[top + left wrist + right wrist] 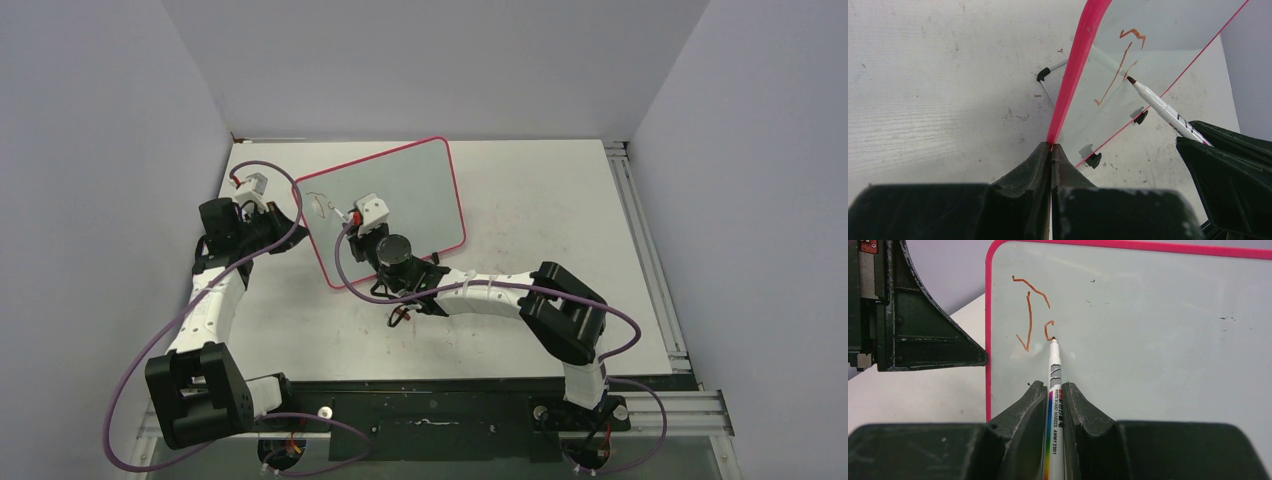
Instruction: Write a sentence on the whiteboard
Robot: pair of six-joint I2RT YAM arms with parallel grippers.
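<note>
The whiteboard (410, 195), pink-framed, stands tilted at the back left of the table. My left gripper (283, 217) is shut on its left frame edge (1068, 95), jaws pinching the pink frame (1051, 146). My right gripper (352, 218) is shut on a white board marker (1053, 371) whose tip touches the board surface (1148, 330). The sentence (1030, 307) is only a reddish-brown "J" and a partial second letter near the board's upper left corner. It also shows in the left wrist view (1120, 70), with the marker (1160, 105) beside it.
The board's small black feet (1093, 160) rest on the scuffed white tabletop (560, 210). Grey walls close the back and sides. An aluminium rail (640, 240) runs along the table's right edge. Purple cables loop around both arms.
</note>
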